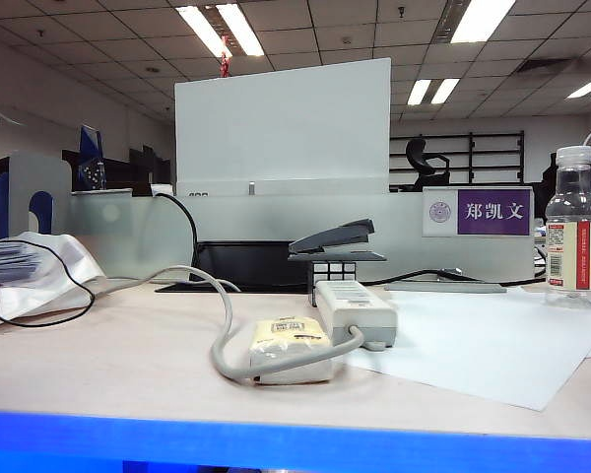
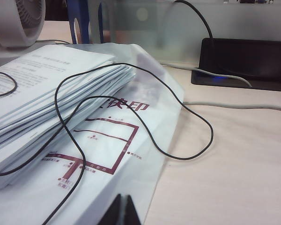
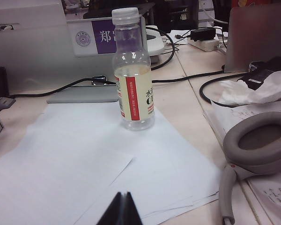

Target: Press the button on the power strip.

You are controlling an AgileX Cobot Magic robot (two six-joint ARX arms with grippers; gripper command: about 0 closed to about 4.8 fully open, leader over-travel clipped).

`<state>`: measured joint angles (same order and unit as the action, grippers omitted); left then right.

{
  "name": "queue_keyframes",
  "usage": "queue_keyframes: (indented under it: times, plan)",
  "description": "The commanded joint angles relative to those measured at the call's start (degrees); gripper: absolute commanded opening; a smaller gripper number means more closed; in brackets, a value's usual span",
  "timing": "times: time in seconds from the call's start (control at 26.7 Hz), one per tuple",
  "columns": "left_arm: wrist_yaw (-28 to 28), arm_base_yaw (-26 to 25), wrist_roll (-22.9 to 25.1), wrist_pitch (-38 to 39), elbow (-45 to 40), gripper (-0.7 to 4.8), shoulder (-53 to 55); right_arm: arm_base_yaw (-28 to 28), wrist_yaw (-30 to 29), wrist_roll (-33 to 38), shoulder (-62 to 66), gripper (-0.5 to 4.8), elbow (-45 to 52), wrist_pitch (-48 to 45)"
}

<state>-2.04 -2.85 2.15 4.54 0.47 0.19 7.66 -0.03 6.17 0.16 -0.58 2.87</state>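
Power strip (image 1: pixel 357 307) oblong pale plastic; left pincer (image 2: pixel 122 212), right pincer (image 3: pixel 122 209) closed, apart.

Pale grey-white oblong power strip (image 1: pixel 356 308) button too small to tell, both grippers outside exterior view, grey padded headphones (image 3: pixel 257 150) cut by edge

stapler (image 1: pixel 333 239), water bottle (image 3: pixel 132 70), headphones (image 3: pixel 257 145), papers (image 2: pixel 47 103)

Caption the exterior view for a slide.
Power strip on the desk beside a cream packet, stapler behind; neither pincer in view.
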Motion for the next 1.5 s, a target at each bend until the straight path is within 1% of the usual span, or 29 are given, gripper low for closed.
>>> queue_keyframes:
  times: [0.04, 0.6, 0.64, 0.71, 0.79, 0.82, 0.9, 0.97, 1.05, 1.09, 1.2, 1.24, 1.35, 1.39, 1.5]
  plan:
    - [-0.15, -0.07, 0.44, -0.37, 0.07, -0.03, -0.07, 0.0, 0.11, 0.0, -0.09, 0.03, 0.09, -1.01]
    - [-0.13, -0.07, 0.44, -0.37, 0.07, -0.03, -0.07, 0.0, -0.15, 0.09, -0.09, 0.03, 0.07, -1.01]
    - [-0.13, -0.04, 0.42, -0.37, 0.07, -0.03, -0.07, 0.0, -0.48, 1.09, -0.09, 0.03, 0.0, -1.01]
    - [-0.15, -0.07, 0.42, -0.42, 0.07, -0.03, -0.07, 0.0, -2.89, 4.61, -0.09, 0.03, -0.24, -0.98]
    - [-0.13, -0.07, 0.39, -0.37, 0.07, -0.03, -0.07, 0.0, -7.13, 9.09, -0.09, 0.03, -0.55, -1.62]
    - [-0.09, -0.07, 0.11, -0.35, 0.07, -0.03, -0.07, 0.0, -10.14, 10.62, -0.09, 0.03, -0.55, -2.62]
    - [0.22, -0.02, -1.6, -0.85, 0.07, -0.03, -0.07, -0.02, -18.78, 10.75, -0.09, 0.03, -0.55, -5.6]
    - [2.14, -0.02, -3.08, -1.38, 0.09, -0.03, -0.07, -0.09, -26.86, 10.32, -0.09, 0.03, -0.55, -9.51]
    - [4.94, 0.0, -3.23, -1.49, 0.09, -0.03, -0.07, -0.2, -31.91, 10.32, -0.09, 0.03, -0.83, -11.89]
    - [6.8, -0.02, -3.72, -1.49, 0.09, -0.03, -0.07, -0.2, -33.81, 10.32, -0.09, 0.03, -1.33, -11.63]
    - [14.43, 0.0, -5.81, -1.97, 0.17, -0.03, -0.07, -0.2, -35.74, 10.16, -0.07, 0.03, -3.3, -6.99]
    - [18.25, 0.0, -6.45, -2.08, 0.33, -0.03, -0.07, -0.2, -35.89, 9.77, -0.09, 0.03, -3.96, -4.92]
    - [27.39, 0.0, -7.63, -2.08, 0.35, -0.03, -0.07, -0.2, -38.16, 6.69, -0.09, 0.03, -5.55, 0.81]
    - [28.94, 0.0, -8.24, -2.05, 0.35, -0.03, -0.07, -0.2, -39.26, 6.23, -0.07, 0.04, -5.95, 1.95]
    - [30.36, 0.0, -9.42, -1.92, 0.55, -0.03, -0.04, -0.22, -42.21, 6.21, -0.07, 0.03, -6.21, 2.84]
